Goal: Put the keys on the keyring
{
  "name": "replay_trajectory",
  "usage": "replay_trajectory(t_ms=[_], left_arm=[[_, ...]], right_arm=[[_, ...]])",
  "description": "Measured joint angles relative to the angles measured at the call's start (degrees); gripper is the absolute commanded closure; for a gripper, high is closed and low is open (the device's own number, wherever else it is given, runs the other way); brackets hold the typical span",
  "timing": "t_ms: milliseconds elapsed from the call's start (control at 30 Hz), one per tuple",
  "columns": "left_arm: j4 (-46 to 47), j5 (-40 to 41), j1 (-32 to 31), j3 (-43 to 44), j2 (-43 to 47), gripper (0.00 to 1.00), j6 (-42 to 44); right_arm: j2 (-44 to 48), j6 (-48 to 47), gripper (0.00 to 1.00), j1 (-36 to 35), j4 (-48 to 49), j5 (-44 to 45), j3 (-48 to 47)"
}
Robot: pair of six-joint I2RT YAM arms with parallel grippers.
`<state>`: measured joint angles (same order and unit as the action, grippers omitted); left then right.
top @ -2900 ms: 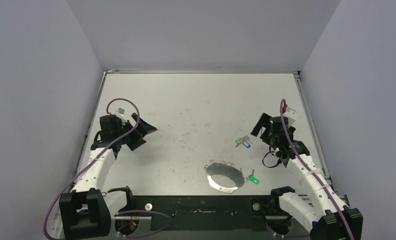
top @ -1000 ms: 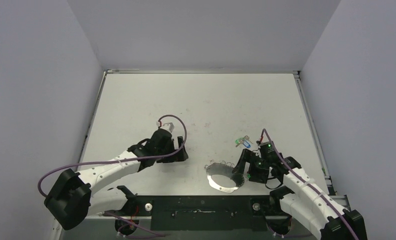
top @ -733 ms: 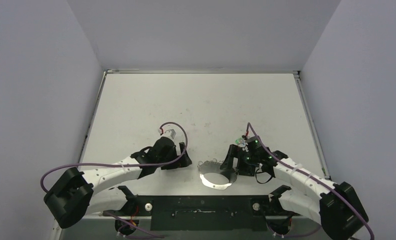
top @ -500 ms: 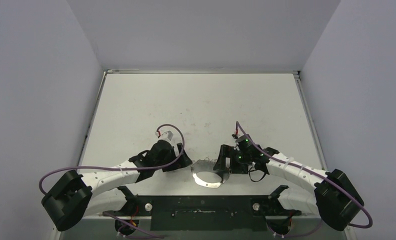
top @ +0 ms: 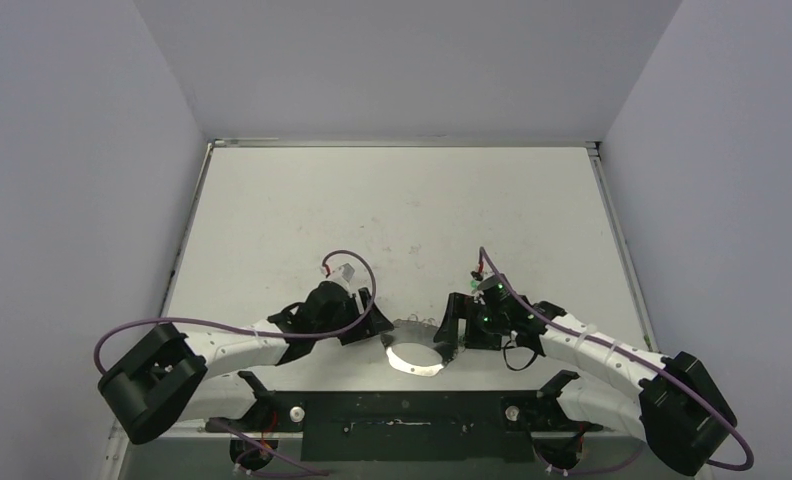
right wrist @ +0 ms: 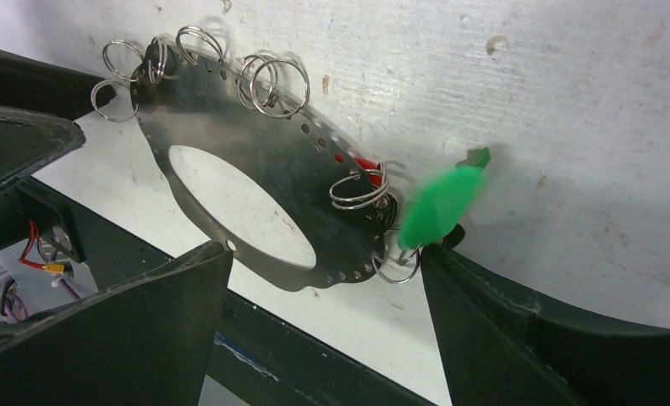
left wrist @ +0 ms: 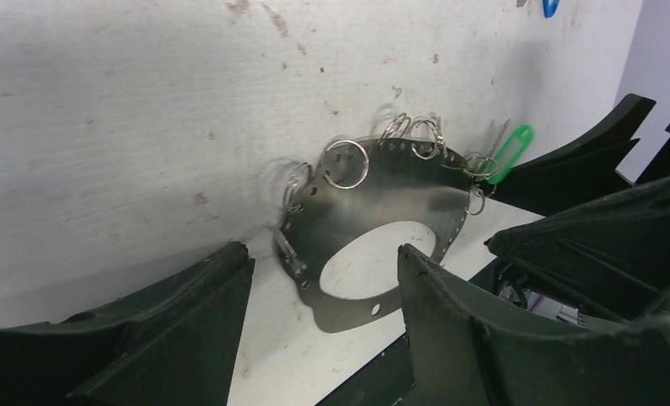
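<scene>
Table [top: 402,200], keyring [top: 412,352] lying near its front edge between both arms, left gripper [left wrist: 323,254] fingers spread wide around keyring's left rim, right gripper [right wrist: 325,254] wide around right rim, neither gripping, green-tagged key [right wrist: 442,207] at a rim loop

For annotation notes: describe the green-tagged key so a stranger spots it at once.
On the table, by its near edge, a metal hoop lies between the left end effector and right end effector. On the rim toward the right one sits a small key; its green oblong tag sets it apart from the bare silver loops.
</scene>
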<state>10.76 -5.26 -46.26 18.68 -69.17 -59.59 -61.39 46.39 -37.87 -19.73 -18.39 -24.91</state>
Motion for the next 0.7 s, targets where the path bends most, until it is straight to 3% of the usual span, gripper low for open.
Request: replay_trajectory(t_ms=[200, 433, 700], left_arm=[[3.15, -1.7, -1.27, 3.65, -7.26, 0.5, 0.24], [-0.07, -0.9, -1.66, 8.31, -11.1, 0.51, 2.69], [-11.23, 2.99, -2.36, 10.19, -6.95, 0.48, 6.25]], right_arm=[[-0.87, 0.9, 0.27, 0.0, 3.65, -2.19, 1.53], [-1.4, 1.81, 0.35, -0.07, 5.64, -3.32, 2.38], [0.72, -0.13, 0.31, -0.11, 0.66, -1.73, 1.57]])
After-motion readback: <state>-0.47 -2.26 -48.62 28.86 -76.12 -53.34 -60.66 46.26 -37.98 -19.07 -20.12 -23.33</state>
